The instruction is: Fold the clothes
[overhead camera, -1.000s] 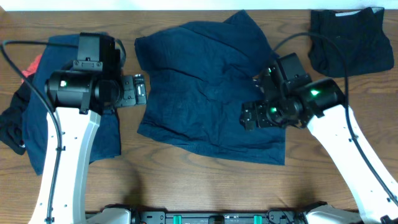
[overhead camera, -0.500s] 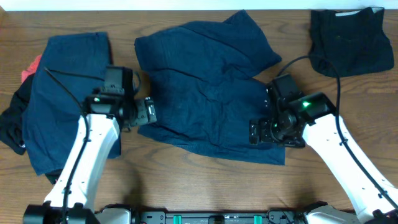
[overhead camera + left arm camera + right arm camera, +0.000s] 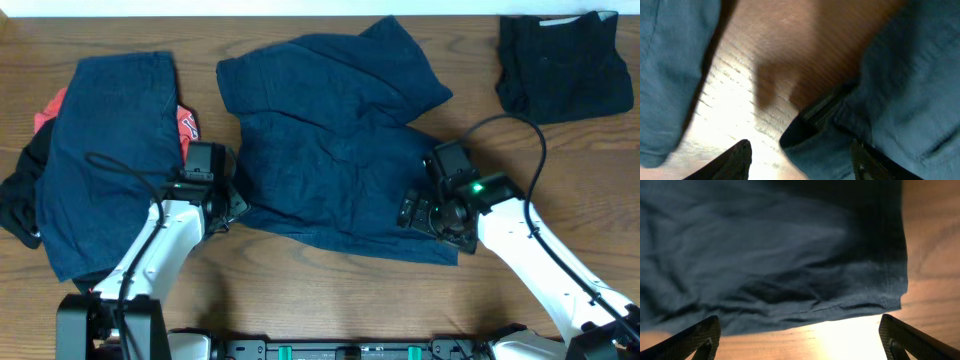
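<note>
Wood bench: both arms dropped to near hem of navy shorts in last second; left claw open, corner between jaws; right claw wide, empty, hem just ahead. Grasp likely next.

Wooden table mid-frame; navy fabric left; navy garment right, its hem seemingly between parted jaws of the left gripper.

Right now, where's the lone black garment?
Overhead view: the black garment lies at the far right corner of the table, on the robot's right side, apart from the big navy garment spread at centre.
</note>
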`<state>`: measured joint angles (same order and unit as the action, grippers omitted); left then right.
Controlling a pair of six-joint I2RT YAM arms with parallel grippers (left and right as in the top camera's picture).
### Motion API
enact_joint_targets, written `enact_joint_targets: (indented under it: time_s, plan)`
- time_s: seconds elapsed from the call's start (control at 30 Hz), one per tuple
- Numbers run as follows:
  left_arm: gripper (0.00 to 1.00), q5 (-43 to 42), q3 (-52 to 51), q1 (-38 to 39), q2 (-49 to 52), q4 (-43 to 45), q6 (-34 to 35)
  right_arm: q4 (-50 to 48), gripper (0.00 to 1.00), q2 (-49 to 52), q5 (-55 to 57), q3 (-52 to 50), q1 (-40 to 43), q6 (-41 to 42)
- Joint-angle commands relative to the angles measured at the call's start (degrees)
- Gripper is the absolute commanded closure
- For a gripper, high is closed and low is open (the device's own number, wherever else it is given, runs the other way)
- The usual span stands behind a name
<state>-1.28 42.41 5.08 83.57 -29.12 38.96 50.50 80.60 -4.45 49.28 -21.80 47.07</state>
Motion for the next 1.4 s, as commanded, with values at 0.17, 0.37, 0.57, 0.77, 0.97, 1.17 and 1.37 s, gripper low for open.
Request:
enact_joint_targets:
  time_s: [0.17, 0.37, 0.57, 0.77, 0.97, 1.17, 1.37]
  plan:
    - [0.35, 1.29, -1.01, -0.17, 4.96, 6.34, 19.45, -2.1, 0.01, -0.02, 2.49, -3.43, 0.37, 11.65]
    - [0.43, -1.4, -1.01, -0.13, 8.26, 7.45, 25.62, -1.81, 0.04, -0.02, 2.56, -3.43, 0.37, 11.61]
    - [0.94, -4.26, -1.01, -0.13, 8.5, 8.61, 25.86, 0.94, 0.36, -0.02, 2.01, -3.43, 0.37, 12.24]
    - [0.94, -4.09, -1.01, -0.13, 8.5, 9.14, 25.86, 3.82, 0.28, -0.02, 0.87, -3.43, 0.37, 19.1]
    - [0.94, -4.09, -1.01, -0.13, 8.5, 9.11, 25.86, 4.55, 0.25, -0.02, 4.13, -3.89, 0.37, 26.84]
    - [0.94, -4.09, -1.01, -0.13, 8.5, 8.92, 24.55, 2.69, 0.3, 0.0, 7.1, -5.4, 0.37, 27.67]
    - [0.94, -4.09, -1.01, -0.13, 8.5, 8.9, 23.52, -2.34, 0.32, -0.02, 7.21, -9.03, 0.37, 27.69]
